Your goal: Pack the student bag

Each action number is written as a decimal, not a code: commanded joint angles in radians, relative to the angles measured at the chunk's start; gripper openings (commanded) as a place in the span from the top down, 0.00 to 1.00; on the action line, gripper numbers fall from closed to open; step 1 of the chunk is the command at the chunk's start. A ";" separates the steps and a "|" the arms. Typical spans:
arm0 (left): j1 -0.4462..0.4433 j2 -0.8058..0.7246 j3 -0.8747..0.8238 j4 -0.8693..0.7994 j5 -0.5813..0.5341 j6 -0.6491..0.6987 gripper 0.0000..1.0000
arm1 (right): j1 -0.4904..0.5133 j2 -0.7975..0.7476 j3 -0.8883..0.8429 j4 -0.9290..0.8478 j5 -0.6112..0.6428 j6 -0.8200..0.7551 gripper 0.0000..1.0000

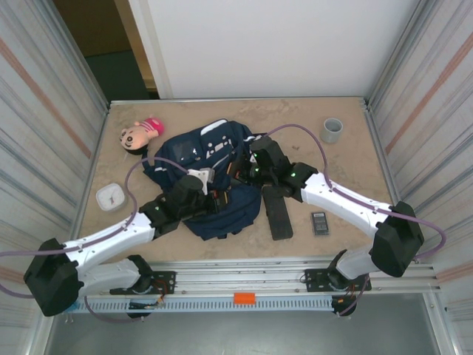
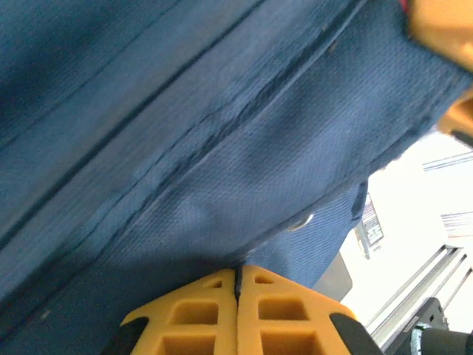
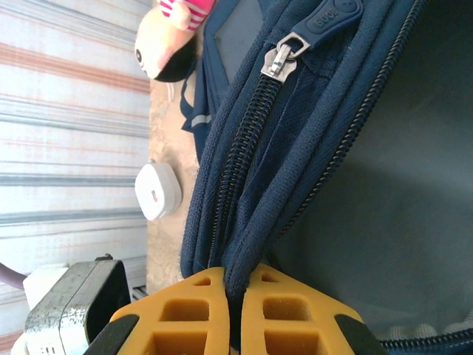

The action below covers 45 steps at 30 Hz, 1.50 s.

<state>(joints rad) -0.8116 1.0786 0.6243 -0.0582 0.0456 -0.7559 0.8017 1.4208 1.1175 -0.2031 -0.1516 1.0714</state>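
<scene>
Right wrist view is showing the right fingers [image 3: 211,292] pinching the zippered rim of the student bag [image 3: 244,185], lying on the counter [image 1: 222,115] directly ahead. The left fingers [image 2: 222,292] are pressing together against its fabric. Opening is likely proceeding; widening the mouth is calling for pulling the 2 holds apart.

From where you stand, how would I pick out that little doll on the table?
Start at the navy backpack lying in the middle of the table. Look just beyond its far left corner, where the doll lies on the bare tabletop. It is the only thing there with a face: a pale round head on a pink striped body.
</scene>
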 commanded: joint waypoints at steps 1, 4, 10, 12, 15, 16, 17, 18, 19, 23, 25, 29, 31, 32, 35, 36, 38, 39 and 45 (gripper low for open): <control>0.028 -0.072 -0.034 -0.126 -0.083 -0.010 1.00 | -0.032 -0.059 0.024 0.073 -0.040 -0.010 1.00; 0.056 -0.154 -0.090 -0.143 -0.095 -0.044 1.00 | -0.054 -0.069 0.022 0.073 -0.053 -0.014 1.00; 0.100 -0.196 -0.134 0.013 0.092 0.005 0.91 | -0.055 -0.074 0.039 0.064 -0.068 -0.021 1.00; 0.100 -0.182 -0.122 0.050 0.146 0.025 0.69 | -0.052 -0.074 0.041 0.063 -0.070 -0.024 1.00; 0.099 -0.166 -0.064 -0.005 0.129 0.120 0.47 | -0.054 -0.077 0.045 0.049 -0.087 -0.038 1.00; 0.098 -0.161 -0.036 -0.037 0.102 0.177 0.45 | -0.055 -0.079 0.045 0.045 -0.092 -0.040 1.00; 0.099 -0.159 -0.010 -0.059 0.088 0.244 0.45 | -0.057 -0.080 0.045 0.045 -0.098 -0.042 1.00; 0.098 -0.155 0.018 -0.081 0.081 0.348 0.44 | -0.060 -0.084 0.044 0.046 -0.109 -0.042 1.00; 0.097 -0.152 0.055 -0.113 0.087 0.495 0.41 | -0.065 -0.089 0.045 0.046 -0.119 -0.041 1.00; 0.089 -0.162 0.153 -0.239 0.109 0.985 0.35 | -0.074 -0.097 0.057 0.038 -0.149 -0.048 1.00; 0.089 -0.167 0.141 -0.268 0.177 1.167 0.33 | -0.081 -0.095 0.061 0.039 -0.166 -0.048 1.00; 0.089 -0.121 0.119 -0.307 0.163 1.316 0.26 | -0.084 -0.091 0.059 0.040 -0.175 -0.046 1.00; 0.089 -0.087 0.110 -0.282 0.087 1.310 0.23 | -0.085 -0.091 0.061 0.042 -0.180 -0.042 1.00; 0.089 -0.072 0.107 -0.268 0.047 1.295 0.21 | -0.084 -0.090 0.062 0.042 -0.183 -0.041 1.00; 0.090 -0.045 0.085 -0.195 -0.061 1.265 0.21 | -0.085 -0.095 0.060 0.038 -0.184 -0.037 1.00; 0.093 -0.038 0.081 -0.172 -0.068 1.263 0.21 | -0.084 -0.098 0.059 0.039 -0.185 -0.035 1.00; 0.097 -0.020 0.071 -0.117 -0.079 1.246 0.21 | -0.083 -0.100 0.056 0.044 -0.186 -0.029 1.00; 0.098 -0.005 0.070 -0.095 -0.073 1.240 0.20 | -0.082 -0.101 0.052 0.048 -0.190 -0.025 1.00; 0.097 0.070 0.082 -0.079 -0.128 1.211 0.29 | -0.077 -0.106 0.030 0.083 -0.205 0.002 1.00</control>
<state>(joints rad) -0.7231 1.1202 0.7155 -0.1642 0.0391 0.4690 0.7193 1.3903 1.1172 -0.2367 -0.2928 1.0649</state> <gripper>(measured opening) 0.742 0.059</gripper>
